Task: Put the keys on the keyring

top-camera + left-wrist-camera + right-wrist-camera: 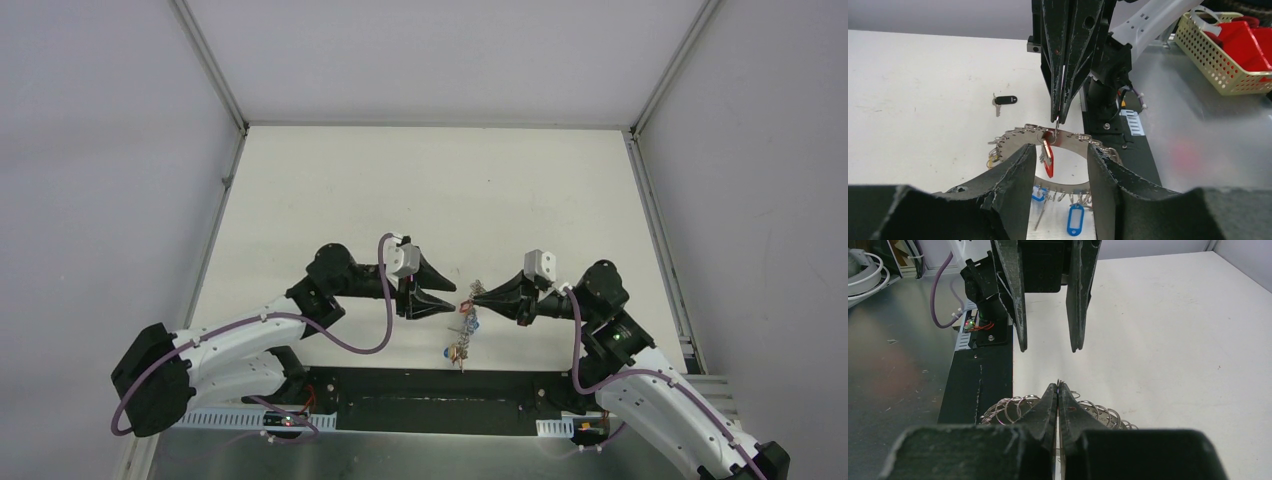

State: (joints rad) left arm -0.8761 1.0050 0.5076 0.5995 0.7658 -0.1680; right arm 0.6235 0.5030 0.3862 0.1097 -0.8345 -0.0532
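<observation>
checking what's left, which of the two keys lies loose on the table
The black-headed key, flat on the table apart from the keyring; the red one hangs at the ring.

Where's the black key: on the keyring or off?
Off. The black key lies flat on the table, apart from the keyring, beyond its far edge.

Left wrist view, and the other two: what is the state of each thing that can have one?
left gripper: open, holding nothing.
right gripper: shut on the keyring, at its upper rim.
keyring: hanging from the right gripper.
red key: hanging at the pinched spot; threaded or not, cannot tell.
black key: lying on the table, off the keyring.
</observation>
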